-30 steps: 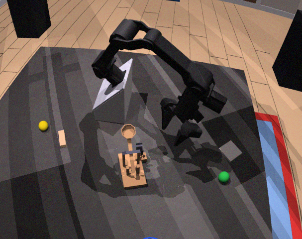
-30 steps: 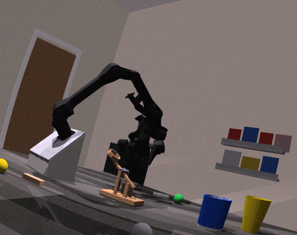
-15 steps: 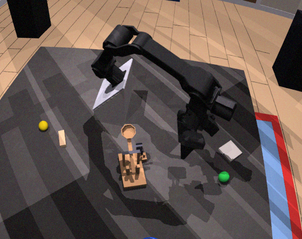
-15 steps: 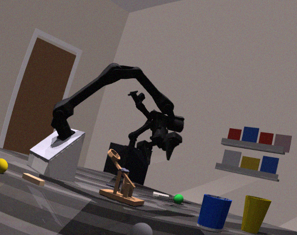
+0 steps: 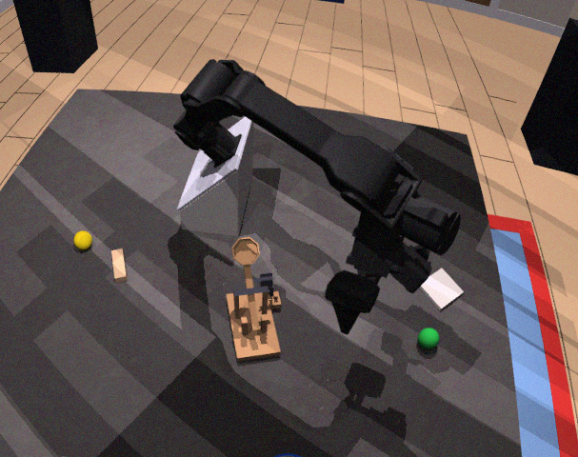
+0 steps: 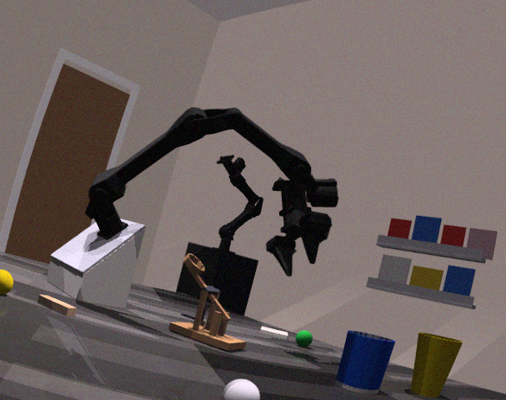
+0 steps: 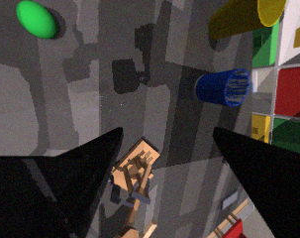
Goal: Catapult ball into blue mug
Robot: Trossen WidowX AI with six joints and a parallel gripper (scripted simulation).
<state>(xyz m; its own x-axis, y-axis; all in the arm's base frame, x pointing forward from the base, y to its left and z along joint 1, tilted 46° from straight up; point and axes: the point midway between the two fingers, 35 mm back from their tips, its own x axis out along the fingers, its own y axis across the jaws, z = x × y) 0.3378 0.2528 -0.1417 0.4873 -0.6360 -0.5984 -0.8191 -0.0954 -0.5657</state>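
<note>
The wooden catapult [image 5: 259, 350] [image 6: 182, 328] [image 7: 146, 149] stands upright on the table, its throwing arm raised. Its round cup [image 5: 246, 250] [image 6: 194, 262] looks empty in the top view. A green ball [image 5: 428, 338] [image 6: 303, 338] [image 7: 37, 19] lies right of the catapult in the top view. A yellow ball [image 5: 82, 240] [image 6: 2, 282] lies far left. A white ball [image 6: 242, 391] shows at the bottom of the exterior view. The blue mug [image 6: 364, 362] [image 7: 214, 88] stands upright. My gripper [image 5: 380, 310] [image 6: 300, 268] [image 7: 167, 131] is open and empty, high above the table, between catapult and green ball in the top view.
A yellow cup [image 6: 436, 366] [image 7: 239, 20] stands beside the blue mug. A small wooden block [image 5: 118, 266] [image 6: 57, 304] lies near the yellow ball. A flat white piece [image 5: 441, 288] [image 6: 274, 331] lies near the green ball. My arm's pale sloped base [image 5: 209, 216] [image 6: 110, 271] stands behind the catapult.
</note>
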